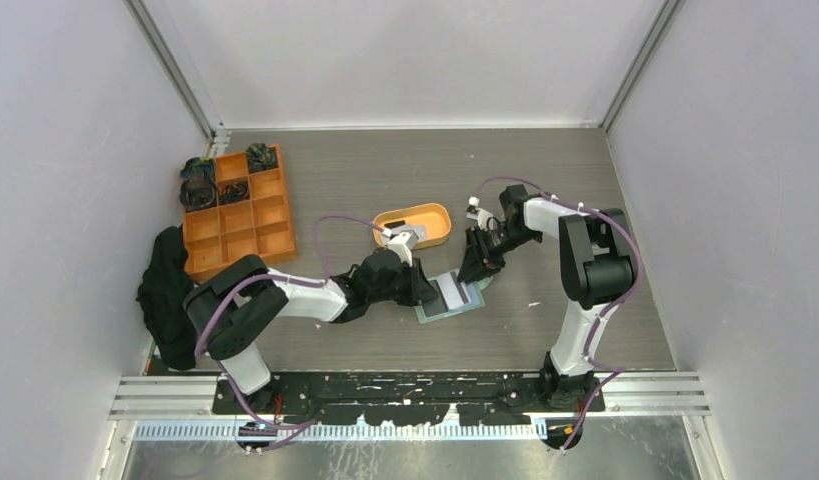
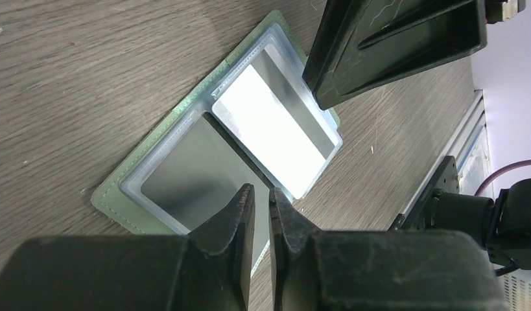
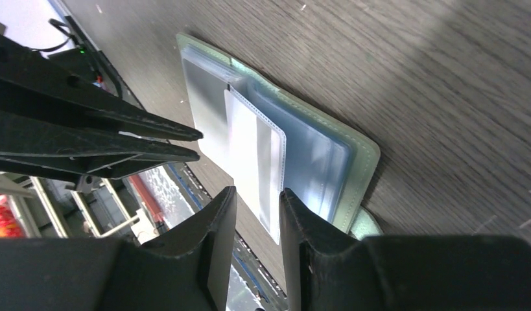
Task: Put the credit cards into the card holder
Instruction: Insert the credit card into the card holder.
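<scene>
The card holder [image 1: 463, 303] lies open on the table, sage green with clear sleeves; it also shows in the left wrist view [image 2: 113, 194] and the right wrist view [image 3: 361, 155]. A white card with a grey stripe [image 2: 275, 136] sits in one sleeve and a dark grey card [image 2: 191, 168] in the other. In the right wrist view the white card's sleeve [image 3: 246, 149] stands up as a flap. My left gripper [image 2: 261, 194] hovers over the dark card, jaws nearly together, nothing seen between them. My right gripper [image 3: 257, 195] is slightly open over the flap's end.
An orange oval tray [image 1: 430, 214] stands just behind the card holder. An orange grid organiser [image 1: 235, 213] with dark items in its far cells sits at the back left. A black cloth [image 1: 165, 290] lies at the left edge. The two grippers are close together.
</scene>
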Controlling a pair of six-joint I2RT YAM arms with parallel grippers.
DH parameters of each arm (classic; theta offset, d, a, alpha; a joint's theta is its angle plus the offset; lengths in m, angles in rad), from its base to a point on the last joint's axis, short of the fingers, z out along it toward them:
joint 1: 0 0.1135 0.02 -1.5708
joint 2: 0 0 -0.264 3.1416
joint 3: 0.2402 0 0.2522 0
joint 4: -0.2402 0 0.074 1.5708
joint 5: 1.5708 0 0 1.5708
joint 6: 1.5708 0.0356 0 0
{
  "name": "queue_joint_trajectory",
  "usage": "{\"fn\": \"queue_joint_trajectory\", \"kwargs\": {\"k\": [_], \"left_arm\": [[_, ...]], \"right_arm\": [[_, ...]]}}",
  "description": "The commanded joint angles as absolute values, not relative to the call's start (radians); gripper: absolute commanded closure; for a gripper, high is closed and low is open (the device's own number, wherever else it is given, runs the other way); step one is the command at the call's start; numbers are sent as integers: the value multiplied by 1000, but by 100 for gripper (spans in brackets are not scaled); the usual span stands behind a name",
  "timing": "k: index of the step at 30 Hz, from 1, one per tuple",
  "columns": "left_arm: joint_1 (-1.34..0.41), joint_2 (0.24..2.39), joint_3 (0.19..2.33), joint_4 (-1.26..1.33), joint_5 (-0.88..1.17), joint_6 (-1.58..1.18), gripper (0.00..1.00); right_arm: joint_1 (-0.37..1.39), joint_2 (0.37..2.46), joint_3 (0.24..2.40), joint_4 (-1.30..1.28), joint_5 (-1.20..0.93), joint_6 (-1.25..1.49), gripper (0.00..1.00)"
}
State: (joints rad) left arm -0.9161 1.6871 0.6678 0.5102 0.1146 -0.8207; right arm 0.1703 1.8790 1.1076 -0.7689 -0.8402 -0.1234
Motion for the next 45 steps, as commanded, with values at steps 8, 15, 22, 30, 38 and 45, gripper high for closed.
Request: {"fn": "queue_joint_trajectory", "kwargs": {"k": [8, 15, 22, 30, 38, 45], "left_arm": [[-917, 1719, 724, 494, 118, -798, 86], [-918, 1733, 732, 492, 125, -802, 87], [-916, 1723, 723, 486, 113, -805, 88], [-916, 1699, 707, 477, 107, -808, 90], [-912, 1689, 673, 504, 109, -827, 89], [-909, 1660, 634, 507, 91, -834, 88]], "right_arm": [[155, 1897, 1134, -778, -1028, -100, 64], [153, 1925, 1132, -785, -1094, -95, 65], [153, 1937, 1129, -787, -1161, -92, 70], [158, 1941, 1117, -771, -1191, -74, 72], [195, 1947, 1117, -770, -1217, -75, 76], [234, 1955, 1120, -775, -1228, -85, 76]]}}
